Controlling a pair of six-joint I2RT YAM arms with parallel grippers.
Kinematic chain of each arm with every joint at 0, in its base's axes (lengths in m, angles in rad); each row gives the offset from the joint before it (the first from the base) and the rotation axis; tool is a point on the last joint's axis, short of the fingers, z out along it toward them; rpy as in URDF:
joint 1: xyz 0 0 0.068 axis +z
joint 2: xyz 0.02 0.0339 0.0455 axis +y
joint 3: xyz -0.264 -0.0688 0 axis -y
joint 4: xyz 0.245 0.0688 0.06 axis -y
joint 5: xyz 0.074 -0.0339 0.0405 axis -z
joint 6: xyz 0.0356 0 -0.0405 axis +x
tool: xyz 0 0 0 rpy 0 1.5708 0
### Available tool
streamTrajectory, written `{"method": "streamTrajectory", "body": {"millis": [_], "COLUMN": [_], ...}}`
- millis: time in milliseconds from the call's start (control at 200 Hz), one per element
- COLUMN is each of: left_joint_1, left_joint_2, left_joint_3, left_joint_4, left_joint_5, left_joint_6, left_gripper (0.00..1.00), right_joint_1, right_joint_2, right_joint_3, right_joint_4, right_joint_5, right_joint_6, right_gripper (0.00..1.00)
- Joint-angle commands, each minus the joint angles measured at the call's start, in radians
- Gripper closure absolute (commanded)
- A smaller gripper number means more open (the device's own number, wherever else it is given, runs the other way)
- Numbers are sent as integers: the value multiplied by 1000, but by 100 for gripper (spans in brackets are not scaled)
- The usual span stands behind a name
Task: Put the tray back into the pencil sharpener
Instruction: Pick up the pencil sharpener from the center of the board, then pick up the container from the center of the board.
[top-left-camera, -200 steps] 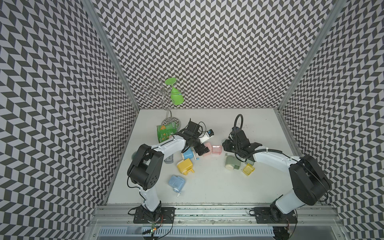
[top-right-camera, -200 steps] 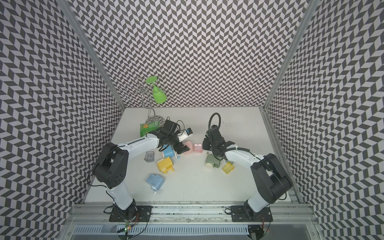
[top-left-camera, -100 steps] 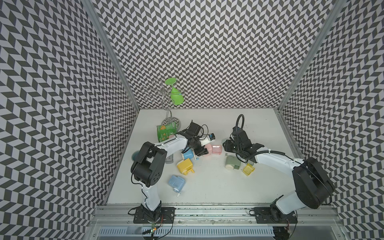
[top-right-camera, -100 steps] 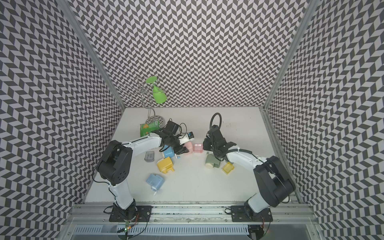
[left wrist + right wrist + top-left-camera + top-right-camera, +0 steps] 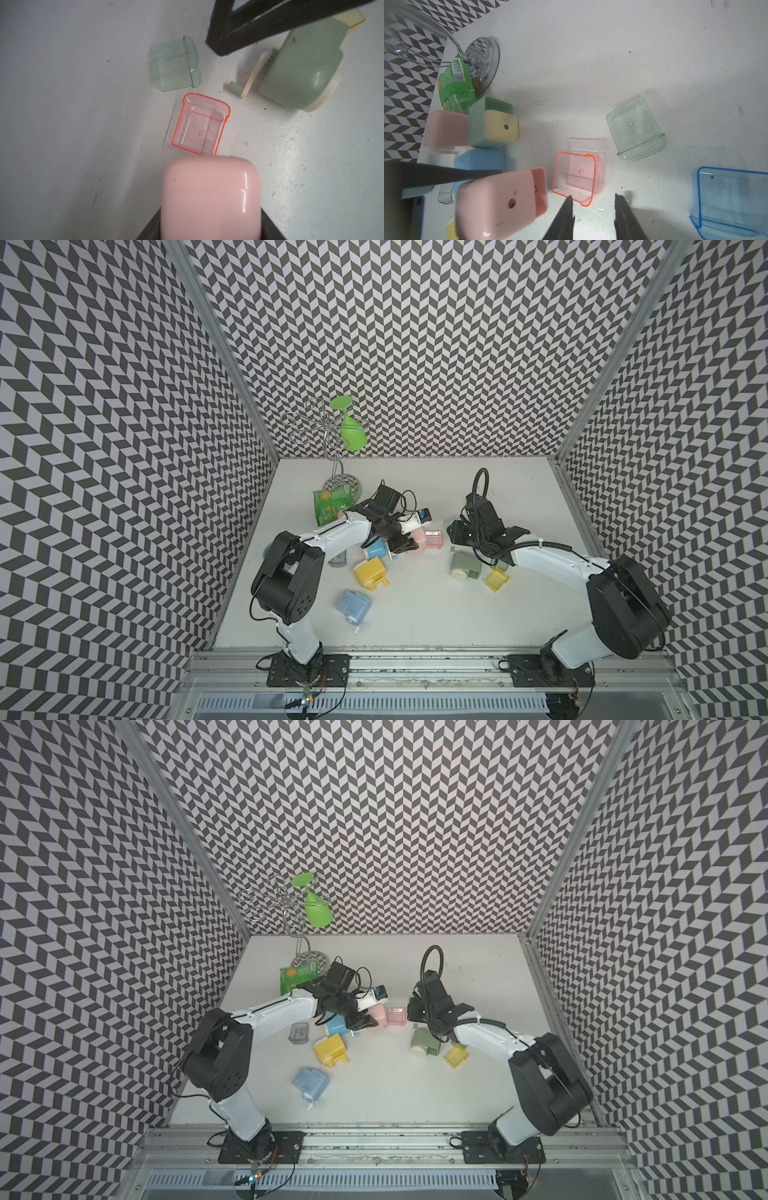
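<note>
Sharpener (image 5: 209, 197), pink, pinched in left gripper (image 5: 407, 541); right gripper (image 5: 592, 199) parted, seemingly empty, near tray (image 5: 577, 176)

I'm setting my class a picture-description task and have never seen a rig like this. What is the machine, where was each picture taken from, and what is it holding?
These are two robot arms mounted at the front of a white table. Two pictures look down from overhead; the other two come from a camera on each wrist. Scattered on the table are small coloured pencil sharpeners and their clear shavings trays. The left fingers grip the pink sharpener. The right fingers stand open and empty, just short of the pink tray, which lies on the table, not yet inside the sharpener.
</note>
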Motion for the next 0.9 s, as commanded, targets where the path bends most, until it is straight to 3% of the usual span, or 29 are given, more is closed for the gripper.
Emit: {"method": "streamTrajectory", "body": {"millis": [0,125,431,896], "left_joint_1": [-33,-56,-76,-77], "left_joint_2": [-114,-198,-382,-467], "left_joint_3": [-51,-126,-327,-400], "left_joint_4": [50,84,160,177], "left_joint_5": [43,27,-17,-6], "left_joint_6": [6,-51,-44,-57], "left_gripper": [54,58,59,59], "right_joint_1": [9,49,71,88], "right_joint_2": [15,41,191,291], "right_joint_3": [28,35,99,165], "right_joint_4": [13,30,15,3], "right_joint_5": [20,61,80,125], "right_joint_6": [-48,-53,-25,-14], "right_gripper": [66,61,62,87]}}
